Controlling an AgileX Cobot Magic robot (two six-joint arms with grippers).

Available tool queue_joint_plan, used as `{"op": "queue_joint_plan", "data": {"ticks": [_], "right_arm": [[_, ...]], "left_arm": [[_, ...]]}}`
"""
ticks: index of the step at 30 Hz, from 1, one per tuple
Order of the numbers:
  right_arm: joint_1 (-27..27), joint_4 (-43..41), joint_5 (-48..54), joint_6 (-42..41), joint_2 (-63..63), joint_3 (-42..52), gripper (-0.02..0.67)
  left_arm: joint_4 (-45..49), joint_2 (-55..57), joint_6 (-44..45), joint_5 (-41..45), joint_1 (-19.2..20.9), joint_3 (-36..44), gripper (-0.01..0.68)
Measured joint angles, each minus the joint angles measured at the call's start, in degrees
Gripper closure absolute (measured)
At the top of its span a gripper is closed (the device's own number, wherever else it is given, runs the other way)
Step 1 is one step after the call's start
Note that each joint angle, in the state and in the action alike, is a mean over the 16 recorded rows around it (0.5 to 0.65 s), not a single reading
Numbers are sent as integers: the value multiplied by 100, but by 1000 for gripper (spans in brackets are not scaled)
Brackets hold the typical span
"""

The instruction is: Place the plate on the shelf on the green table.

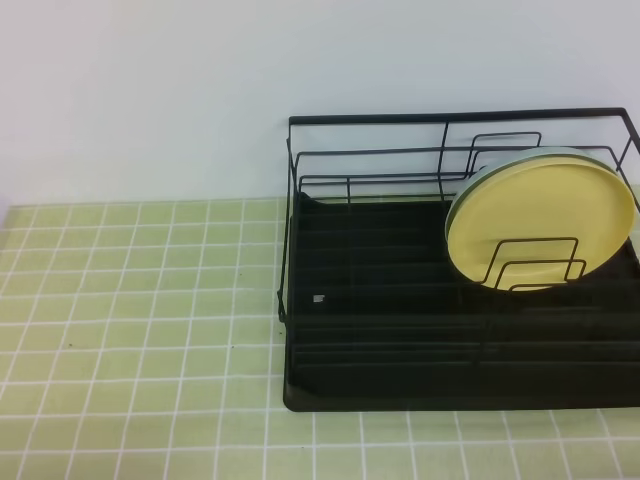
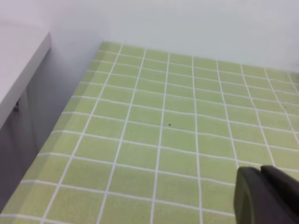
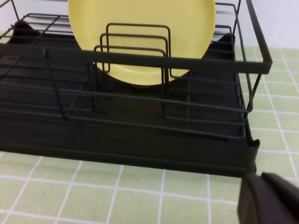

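The pale yellow plate (image 1: 540, 215) stands upright between the wire dividers at the right end of the black wire shelf (image 1: 400, 340), tilted back a little. The shelf rests on the green table (image 1: 140, 320). The right wrist view faces the plate (image 3: 140, 14) through the shelf's front wires (image 3: 140, 58). Neither gripper shows in the high view. My right gripper (image 3: 266, 186) is shut and empty, low over the tiles (image 3: 93, 186) in front of the shelf. My left gripper (image 2: 264, 179) is shut and empty above bare tiles (image 2: 163, 140), away from the shelf.
A pale mint-blue plate rim (image 1: 520, 157) shows just behind the yellow plate. A white wall runs along the back of the table. A white ledge (image 2: 18, 60) borders the table's left side. A small white speck (image 1: 319, 298) lies on the shelf's tray.
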Motion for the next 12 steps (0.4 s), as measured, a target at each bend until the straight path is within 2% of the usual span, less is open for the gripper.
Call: {"op": "queue_joint_plan", "data": {"ticks": [12], "right_arm": [[0,-47,104,-6,0,-2,651]], "left_arm": [[-1,0,0,0,0,0,675]]}}
